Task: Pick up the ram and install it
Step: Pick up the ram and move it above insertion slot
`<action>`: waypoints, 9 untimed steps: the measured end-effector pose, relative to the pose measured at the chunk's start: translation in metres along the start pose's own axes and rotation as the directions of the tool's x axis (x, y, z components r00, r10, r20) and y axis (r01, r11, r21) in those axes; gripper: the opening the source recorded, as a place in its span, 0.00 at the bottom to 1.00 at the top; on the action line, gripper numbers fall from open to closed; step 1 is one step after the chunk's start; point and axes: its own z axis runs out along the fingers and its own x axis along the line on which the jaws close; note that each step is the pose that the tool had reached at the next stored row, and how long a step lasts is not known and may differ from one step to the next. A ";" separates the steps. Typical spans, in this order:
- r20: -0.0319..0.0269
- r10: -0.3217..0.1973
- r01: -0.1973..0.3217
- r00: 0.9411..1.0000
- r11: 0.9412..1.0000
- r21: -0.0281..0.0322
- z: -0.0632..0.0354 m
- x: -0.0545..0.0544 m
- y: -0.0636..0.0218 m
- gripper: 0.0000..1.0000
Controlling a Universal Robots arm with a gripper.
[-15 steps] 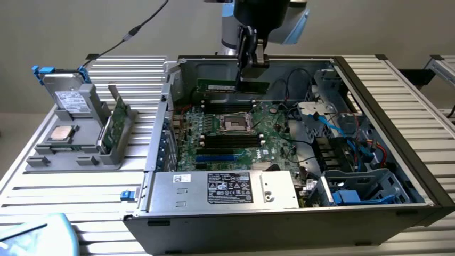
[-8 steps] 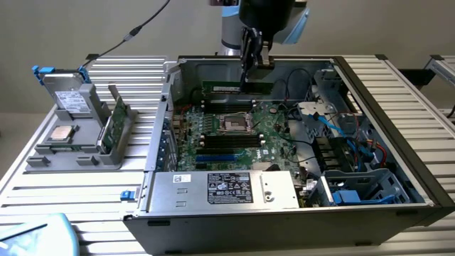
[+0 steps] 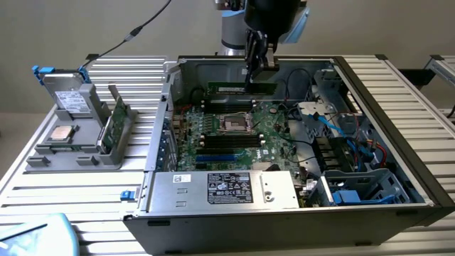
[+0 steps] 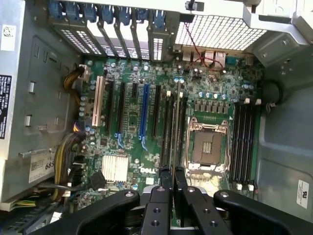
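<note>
**A:** Exterior view first. What is noted?

**B:** The black gripper (image 3: 257, 79) is seen over the open black-and-silver metal computer case (image 3: 284, 229). The long, narrow green circuit-board ram (image 3: 231, 88) is clamped between the fingers (image 3: 251, 56). It is held level and on edge, above the green motherboard (image 3: 274, 136), toward the case's back wall.

**A:** Is the board touched?

**B:** No, the ram is held clear above it. In the picture the ram is placed just past the square silver processor socket (image 3: 235, 124).

**A:** Anything else?

**B:** A grey plastic fixture (image 3: 42, 160) is set on the ribbed aluminium surface (image 3: 419, 106) at the exterior view's left. A silver hard drive (image 3: 70, 98), a square silver processor chip (image 3: 61, 133) and a taller green card (image 3: 114, 125) are seated in it, well apart from the gripper. A silver labelled power supply box (image 3: 220, 189) is mounted at the case's near edge.

**A:** And the wrist view?

**B:** The gripper (image 4: 172, 172) is shown with the fingers (image 4: 164, 182) closed on the ram (image 4: 176, 122). The ram is seen edge-on as a thin strip. It is lined up over the black memory slots (image 4: 167, 127), just beside the processor socket (image 4: 205, 147). It is not seated.
</note>
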 end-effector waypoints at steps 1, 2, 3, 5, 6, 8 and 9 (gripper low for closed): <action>0.001 0.000 0.000 1.000 1.000 0.000 0.0014 -0.002 -0.0004 0.14; 0.001 0.000 0.000 1.000 1.000 0.000 0.0027 -0.003 -0.0007 0.14; 0.001 0.000 0.000 1.000 1.000 0.000 0.0035 -0.003 -0.0009 0.14; 0.001 0.000 0.000 1.000 1.000 0.000 0.0045 -0.004 -0.0011 0.14; 0.001 0.000 0.000 1.000 1.000 0.000 0.0048 -0.004 -0.0012 0.14; 0.001 0.000 0.000 1.000 1.000 0.000 0.0049 -0.005 -0.0012 0.14; 0.001 0.000 0.000 1.000 1.000 0.000 0.0048 -0.005 -0.0012 0.14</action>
